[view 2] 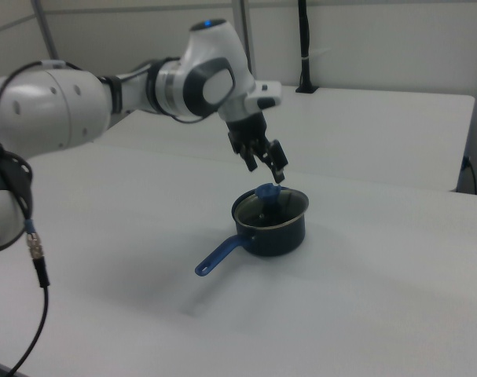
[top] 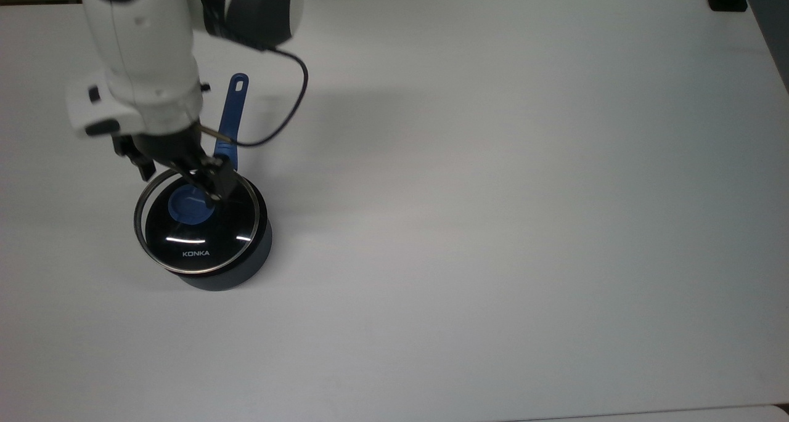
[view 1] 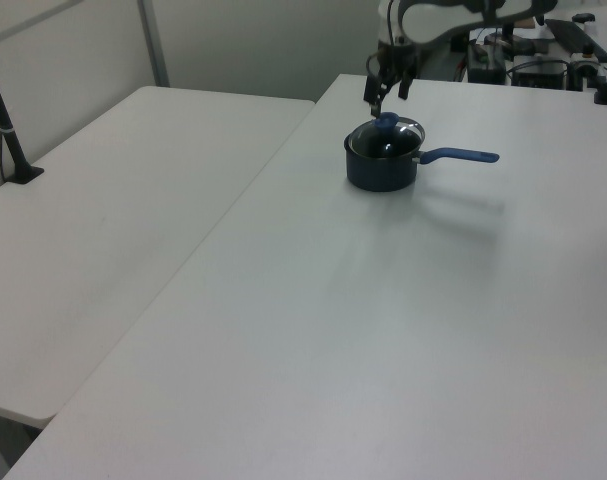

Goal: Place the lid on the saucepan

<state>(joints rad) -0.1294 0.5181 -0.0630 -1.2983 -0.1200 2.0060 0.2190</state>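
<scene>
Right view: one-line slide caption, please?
Open gripper hovers above the blue knob of the lid resting on the saucepan.
</scene>
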